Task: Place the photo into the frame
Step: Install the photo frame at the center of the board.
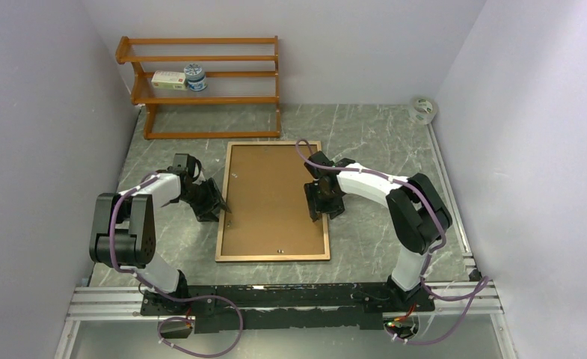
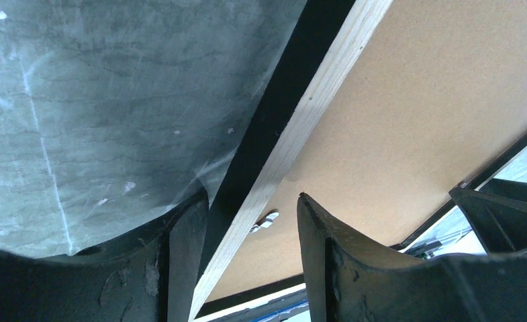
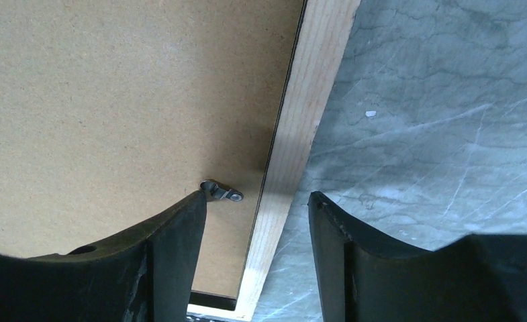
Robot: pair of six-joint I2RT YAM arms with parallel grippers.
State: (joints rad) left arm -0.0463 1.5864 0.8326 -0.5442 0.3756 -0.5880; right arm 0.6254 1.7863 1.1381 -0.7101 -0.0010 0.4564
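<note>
Overhead, a grey marble table (image 1: pixel 380 142) is lying between white walls (image 1: pixel 350 45), a shelf rack (image 1: pixel 200 90) standing behind the frame (image 1: pixel 271 202) resting back-up mid-table; left wrist view, the left gripper (image 2: pixel 254 201) is straddling its left rail, jaws apart; right wrist view, the right gripper (image 3: pixel 255 194) is straddling the right rail, jaws apart

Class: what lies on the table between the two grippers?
The frame, lying back-up, spans from the left gripper to the right gripper; the top view shows it.
</note>
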